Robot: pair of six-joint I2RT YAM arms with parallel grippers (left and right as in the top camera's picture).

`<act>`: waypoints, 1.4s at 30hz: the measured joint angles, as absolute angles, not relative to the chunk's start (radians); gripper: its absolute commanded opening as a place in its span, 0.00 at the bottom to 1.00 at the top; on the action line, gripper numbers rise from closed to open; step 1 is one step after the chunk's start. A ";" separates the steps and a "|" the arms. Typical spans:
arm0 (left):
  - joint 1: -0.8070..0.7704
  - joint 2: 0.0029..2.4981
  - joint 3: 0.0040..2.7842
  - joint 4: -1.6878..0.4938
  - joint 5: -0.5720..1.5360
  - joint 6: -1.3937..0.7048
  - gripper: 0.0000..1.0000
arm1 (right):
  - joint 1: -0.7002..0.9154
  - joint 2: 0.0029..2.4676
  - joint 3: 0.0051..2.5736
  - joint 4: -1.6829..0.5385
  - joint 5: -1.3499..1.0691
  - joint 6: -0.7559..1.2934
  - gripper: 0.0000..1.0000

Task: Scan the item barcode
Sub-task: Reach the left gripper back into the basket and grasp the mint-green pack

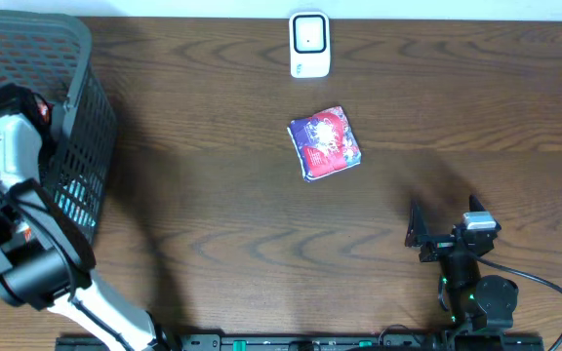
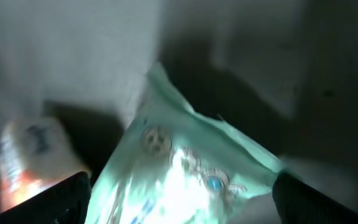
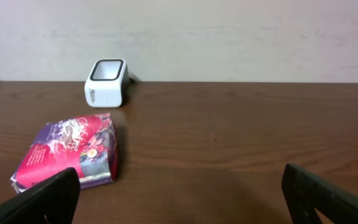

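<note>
At the middle of the table: the red-and-purple packet (image 1: 325,143) lies flat and alone. It is on the near side of the scanner, apart from it, and nothing touches it.
Packet print: bright red and purple with small pictures. The lettering is too small to read in either view that shows it.
Scanner (image 1: 309,44): white, standing at the table's far edge, with a pale window in a dark frame. A small mark on its front cannot be read.
Basket (image 1: 78,117): dark openwork walls, at the table's left end, cut off by the corner of the overhead view.
In the basket: a mint-green packet (image 2: 197,162) and, beside it, an orange-and-white packet (image 2: 27,158). Only the left wrist view shows them.
Hard to make out: that view is dim and blurred. The green packet's print shows only as round blobs, and the orange one is partly hidden behind a finger.
Left hand (image 2: 180,183): down inside the basket with its jaws spread wide. The mint-green packet fills the gap between the fingers, and contact cannot be told.
Right hand (image 3: 180,171): jaws wide, holding nothing. It is low over the table's near right part, facing the red-and-purple packet and scanner, well apart from both.
Table (image 1: 213,224): dark wood grain.
</note>
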State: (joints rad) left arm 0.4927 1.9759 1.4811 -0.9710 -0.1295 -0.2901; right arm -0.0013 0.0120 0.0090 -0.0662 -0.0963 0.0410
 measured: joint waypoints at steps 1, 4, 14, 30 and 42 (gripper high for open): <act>0.488 1.988 1.481 -0.971 -0.130 -0.284 0.92 | -0.001 0.012 0.009 -0.066 -0.096 0.041 0.99; 0.474 2.025 1.481 -0.967 -0.130 -0.271 0.80 | -0.001 0.012 0.009 -0.066 -0.096 0.041 0.99; 0.460 2.053 1.512 -0.986 -0.148 -0.237 0.07 | -0.001 0.012 0.009 -0.066 -0.097 0.041 0.99; 0.461 1.662 1.845 -0.941 -0.114 -0.262 0.08 | -0.001 0.012 0.009 -0.066 -0.097 0.041 0.99; 0.261 1.329 1.878 -0.916 0.232 -0.455 0.08 | -0.001 0.012 0.009 -0.067 -0.096 0.041 0.99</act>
State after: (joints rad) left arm 0.2611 1.3293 1.8782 -0.9157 0.2321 -0.4545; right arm -0.0013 0.0120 0.0090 -0.0666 -0.0963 0.0410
